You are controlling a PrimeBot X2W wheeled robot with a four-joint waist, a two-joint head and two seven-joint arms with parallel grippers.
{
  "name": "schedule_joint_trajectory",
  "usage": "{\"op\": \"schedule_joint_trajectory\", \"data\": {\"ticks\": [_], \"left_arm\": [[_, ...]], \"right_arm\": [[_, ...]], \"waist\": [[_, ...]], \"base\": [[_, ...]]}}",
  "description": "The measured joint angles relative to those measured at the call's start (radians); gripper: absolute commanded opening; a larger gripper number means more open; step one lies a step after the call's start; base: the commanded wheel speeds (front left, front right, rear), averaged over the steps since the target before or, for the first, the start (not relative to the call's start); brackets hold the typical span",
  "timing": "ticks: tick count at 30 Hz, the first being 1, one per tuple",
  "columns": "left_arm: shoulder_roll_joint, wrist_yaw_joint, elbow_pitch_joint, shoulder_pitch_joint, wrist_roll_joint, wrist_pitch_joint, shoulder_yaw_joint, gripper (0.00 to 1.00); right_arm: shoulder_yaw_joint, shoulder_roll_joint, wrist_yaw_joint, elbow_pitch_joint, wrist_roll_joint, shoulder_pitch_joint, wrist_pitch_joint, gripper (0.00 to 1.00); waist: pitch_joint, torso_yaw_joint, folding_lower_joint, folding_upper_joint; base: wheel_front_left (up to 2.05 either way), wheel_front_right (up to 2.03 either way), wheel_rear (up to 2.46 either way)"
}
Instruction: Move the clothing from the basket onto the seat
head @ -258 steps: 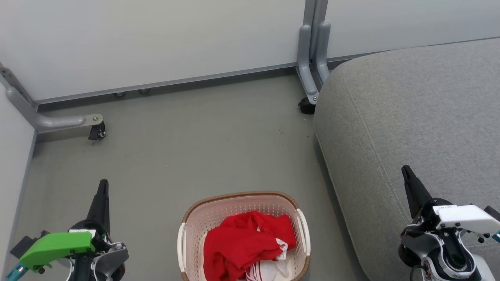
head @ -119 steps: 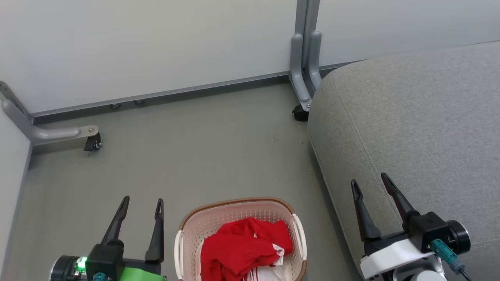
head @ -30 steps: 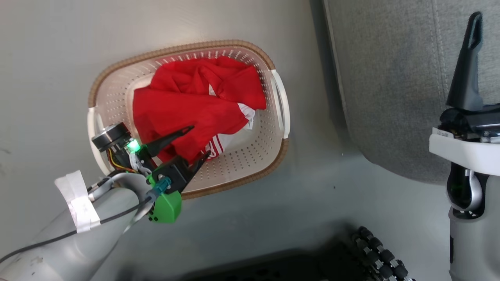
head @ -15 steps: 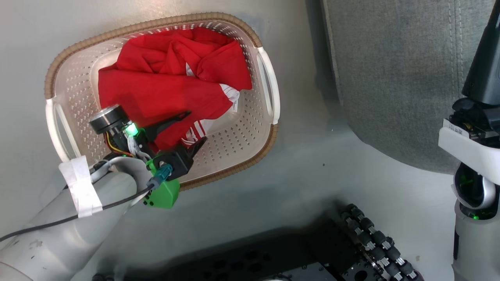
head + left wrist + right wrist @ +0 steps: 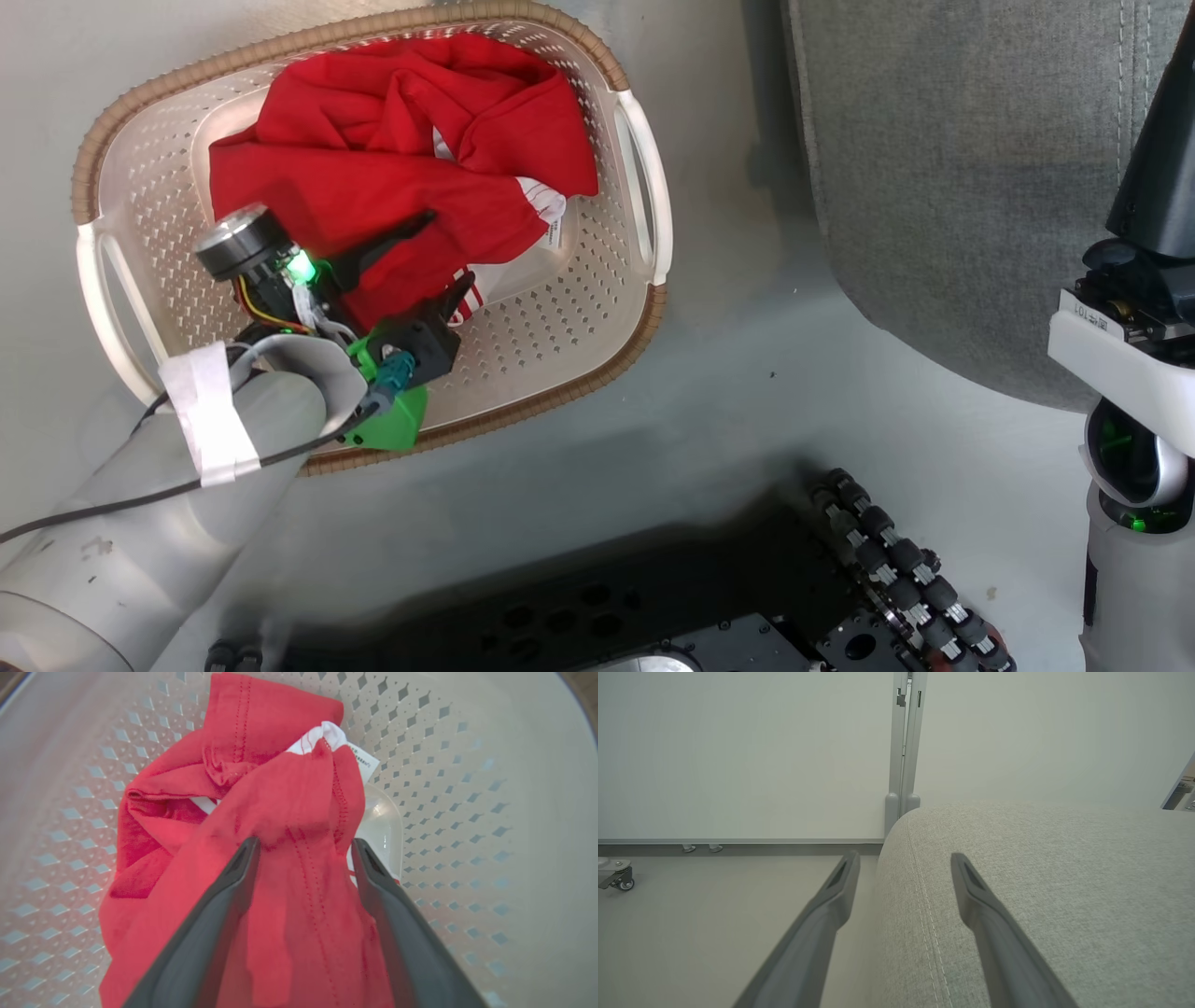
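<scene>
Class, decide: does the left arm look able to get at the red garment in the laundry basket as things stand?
Probably yes: the left gripper sits inside the laundry basket, jaws open astride a fold of the red garment, nothing between them.

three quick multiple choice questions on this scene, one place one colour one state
1. In the head view the seat lies where from the basket? A left B right C beneath
2. The clothing is mostly: A blue B green C red
3. The left hand is: A open astride the clothing B shut on a handle C shut, empty
Key: 1 B, seat fills the upper right; 2 C, red with white trim; 3 A, red fold between its spread jaws.
</scene>
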Motion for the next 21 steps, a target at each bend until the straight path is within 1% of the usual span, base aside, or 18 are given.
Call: {"op": "schedule_joint_trajectory", "data": {"ticks": [1, 2, 5, 7, 12, 18, 21], "left_arm": [[0.000, 0.004, 0.004, -0.002, -0.001, 0.000, 0.006, 0.47], [0.000, 0.007, 0.002, -0.003, -0.001, 0.000, 0.012, 0.00], [0.004, 0.016, -0.024, -0.004, -0.003, 0.000, 0.026, 0.00], [0.007, 0.017, -0.068, -0.001, -0.007, 0.000, 0.040, 0.00], [0.026, 0.021, -0.148, 0.048, -0.040, 0.000, 0.098, 0.00], [0.018, 0.038, -0.247, 0.154, -0.074, 0.000, 0.201, 0.00], [0.001, 0.038, -0.288, 0.218, -0.095, 0.000, 0.263, 0.00]], "right_arm": [[0.000, 0.000, 0.000, -0.001, 0.000, 0.000, 0.000, 1.00], [-0.001, 0.000, 0.000, -0.001, 0.000, 0.000, 0.000, 1.00], [-0.003, 0.000, 0.000, 0.001, -0.001, 0.000, 0.000, 1.00], [-0.004, 0.000, 0.000, 0.008, -0.002, 0.000, 0.000, 1.00], [0.012, 0.000, 0.000, 0.035, -0.007, 0.000, 0.000, 1.00], [0.025, 0.001, 0.000, 0.064, -0.022, 0.009, 0.000, 1.00], [0.026, 0.000, 0.000, 0.086, -0.021, 0.026, 0.000, 1.00]], "waist": [[0.001, 0.001, 0.0000, 0.0000], [0.001, 0.002, 0.0000, 0.0000], [-0.002, 0.006, 0.0000, 0.0000], [-0.010, 0.010, 0.0000, 0.0000], [-0.043, 0.015, 0.0000, 0.0000], [-0.123, 0.021, -0.0001, 0.0000], [-0.173, 0.025, -0.0001, 0.0000]], "base": [[0.00, 0.00, 0.00], [0.00, 0.00, 0.00], [0.00, 0.00, 0.00], [0.00, 0.00, 0.00], [0.00, 0.00, 0.00], [0.00, 0.00, 0.00], [0.00, 0.00, 0.00]]}}
